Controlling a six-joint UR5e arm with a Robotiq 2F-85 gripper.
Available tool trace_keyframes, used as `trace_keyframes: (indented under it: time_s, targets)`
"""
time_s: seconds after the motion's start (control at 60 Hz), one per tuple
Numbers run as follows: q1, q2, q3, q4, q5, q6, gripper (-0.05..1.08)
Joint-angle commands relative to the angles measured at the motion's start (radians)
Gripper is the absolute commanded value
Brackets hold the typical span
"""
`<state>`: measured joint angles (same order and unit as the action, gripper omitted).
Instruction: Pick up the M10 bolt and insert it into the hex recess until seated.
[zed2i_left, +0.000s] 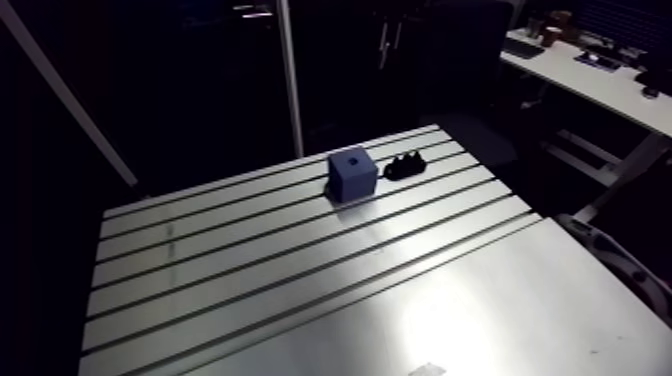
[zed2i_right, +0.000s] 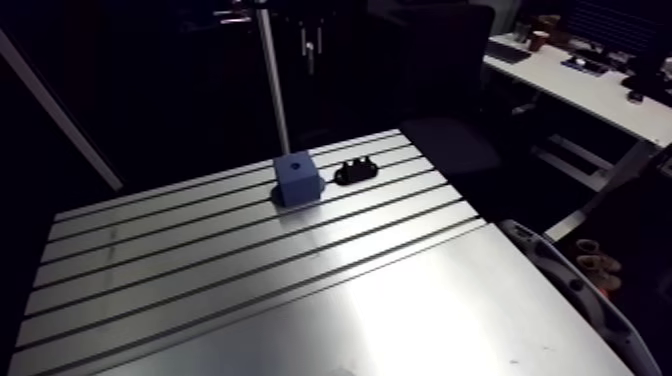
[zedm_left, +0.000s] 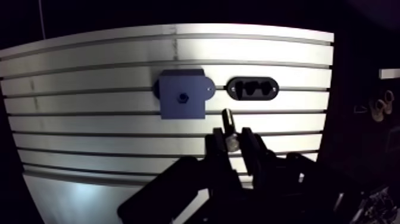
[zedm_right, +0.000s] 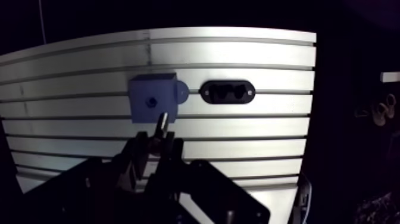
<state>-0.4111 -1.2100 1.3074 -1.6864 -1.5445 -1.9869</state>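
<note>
A blue cube block (zed2i_left: 353, 173) with a small hex recess (zedm_left: 182, 95) in its upper face stands on the slotted table (zed2i_left: 300, 260). In the wrist view my gripper (zedm_left: 234, 140) is shut on the M10 bolt (zedm_left: 228, 124), whose shank sticks out past the fingertips. The bolt hangs high above the table, short of the block and a little to the side of the recess. In the arm view the gripper shows dimly at the top.
A black oval holder (zedm_left: 253, 88) with empty seats lies on the table just beside the blue block (zed2i_right: 298, 180). The table's far edge runs close behind both. A white curved part (zed2i_right: 570, 275) sits off the table's right edge.
</note>
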Motion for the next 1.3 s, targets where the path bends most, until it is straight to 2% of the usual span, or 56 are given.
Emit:
trace_keyframes:
  time_s: [0.017,0.083,0.167,0.183,0.2,0.217,0.233,0.267,0.283,0.3,0.317,0.333,0.35,0.383,0.45,0.583,0.683,0.8,1.033,1.233,1.267,1.3]
  targets:
    - [0.035,0.047,-0.063,0.092,-0.014,-0.201,1.05]
    - [0.035,0.055,-0.070,0.102,-0.020,-0.268,1.05]
    - [0.037,0.074,-0.073,0.118,-0.038,-0.365,1.04]
    - [0.037,0.081,-0.073,0.126,-0.048,-0.394,1.03]
    - [0.037,0.081,-0.073,0.126,-0.048,-0.394,1.03]
    - [0.038,0.088,-0.075,0.130,-0.060,-0.421,1.02]
    - [0.038,0.088,-0.075,0.130,-0.060,-0.421,1.02]
    - [0.047,0.098,-0.078,0.129,-0.089,-0.465,1.02]
    - [0.047,0.098,-0.078,0.129,-0.089,-0.465,1.02]
    - [0.050,0.103,-0.083,0.129,-0.104,-0.481,1.02]
    - [0.050,0.103,-0.083,0.129,-0.104,-0.481,1.02]
    - [0.054,0.107,-0.087,0.130,-0.117,-0.496,1.02]
    - [0.054,0.107,-0.087,0.130,-0.117,-0.496,1.02]
    - [0.076,0.109,-0.092,0.130,-0.129,-0.528,1.02]
    - [0.098,0.109,-0.096,0.130,-0.132,-0.565,1.02]
    - [0.105,0.111,-0.096,0.126,-0.132,-0.609,1.02]
    - [0.116,0.114,-0.104,0.124,-0.130,-0.613,1.02]
    - [0.124,0.126,-0.095,0.121,-0.137,-0.611,1.02]
    - [0.141,0.127,-0.076,0.123,-0.137,-0.616,1.02]
    - [0.144,0.135,-0.063,0.121,-0.169,-0.611,1.02]
    - [0.144,0.137,-0.063,0.122,-0.182,-0.608,1.02]
    - [0.144,0.137,-0.063,0.123,-0.187,-0.608,1.02]
